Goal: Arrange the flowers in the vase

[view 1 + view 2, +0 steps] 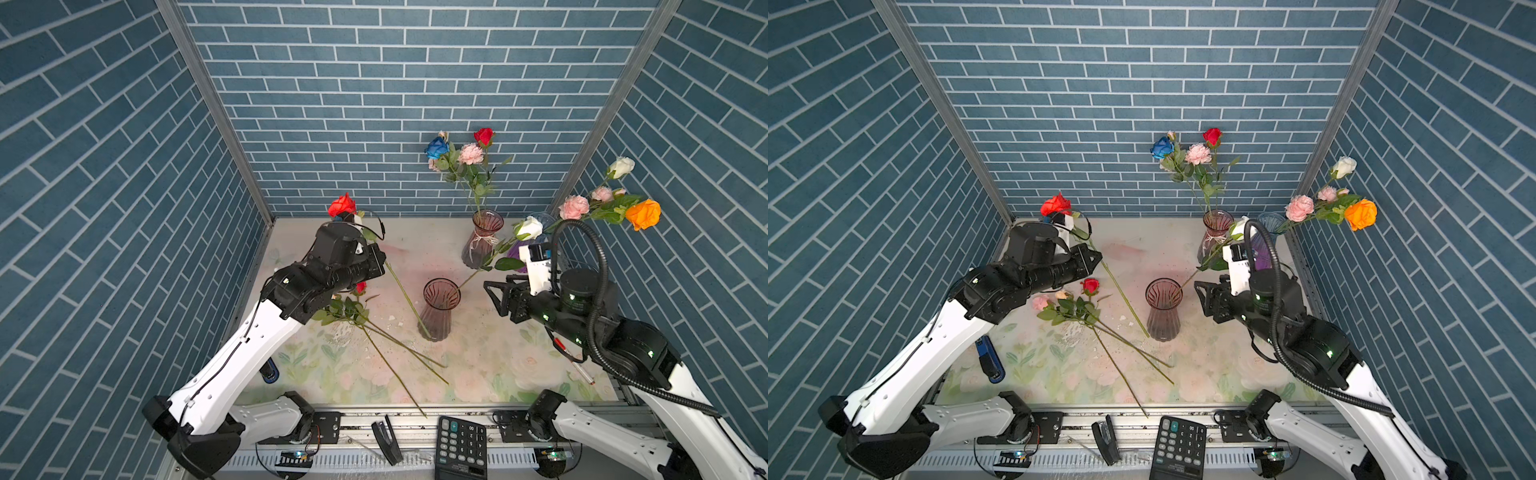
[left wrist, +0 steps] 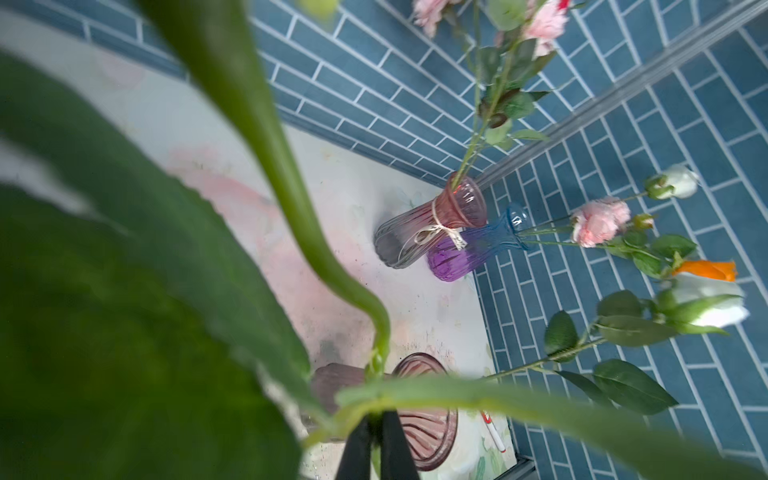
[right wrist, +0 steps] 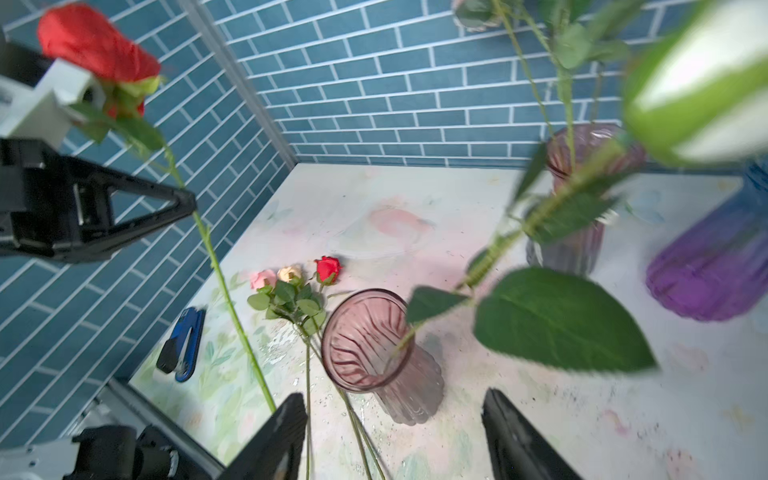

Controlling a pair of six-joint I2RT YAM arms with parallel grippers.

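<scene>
left jaws pinch red rose [image 1: 343,204] stem

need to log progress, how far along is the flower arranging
Done: the back pink vase and blue vase each hold several flowers, and a white rose leans in the front vase. In hand: the left fingers are shut on a red rose; the right fingers are open and empty. Left: that rose plus three stems lying on the table.

Floral table [image 1: 498,365], three vases [image 1: 437,318], loose roses [image 1: 1082,311], blue stapler [image 1: 990,359]
</scene>
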